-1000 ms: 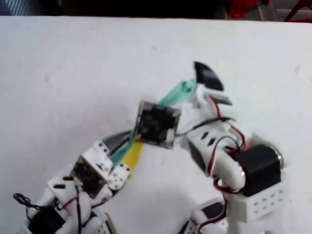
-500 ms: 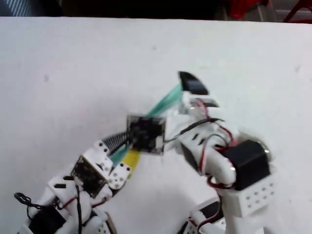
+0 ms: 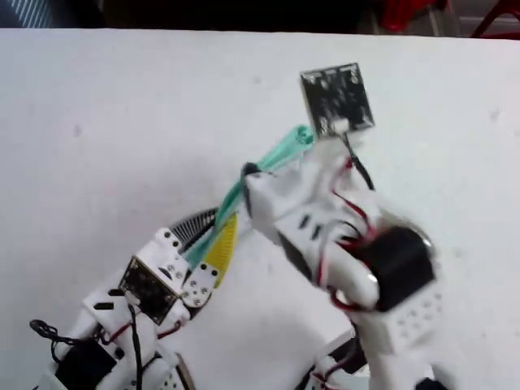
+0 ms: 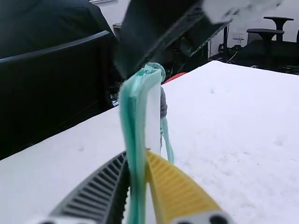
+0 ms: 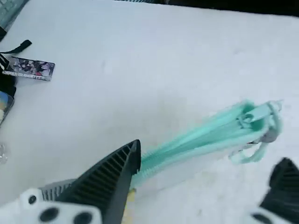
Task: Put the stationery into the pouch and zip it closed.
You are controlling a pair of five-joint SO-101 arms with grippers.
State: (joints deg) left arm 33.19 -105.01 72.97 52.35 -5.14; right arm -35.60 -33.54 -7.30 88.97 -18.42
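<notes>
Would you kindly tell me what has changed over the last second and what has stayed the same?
The right arm swung across the pouch: its wrist camera board, earlier above the pouch's middle, now lies past its far end. Nothing was visibly taken or let go. The left gripper still clamps the pouch's near end; the pouch has hardly shifted.

Left gripper [image 4: 138,161]: black finger [image 4: 100,191] and yellow finger [image 4: 175,186], both ribbed.
Pouch [image 3: 280,154] between its jaws: mint green, white side panel.
Zip pull [image 5: 254,114] past the jaw tips: mint green, with grey.
Table [image 3: 122,106]: plain white.
Right arm [image 3: 325,227]: white shell, black motor, red and black wires.
</notes>
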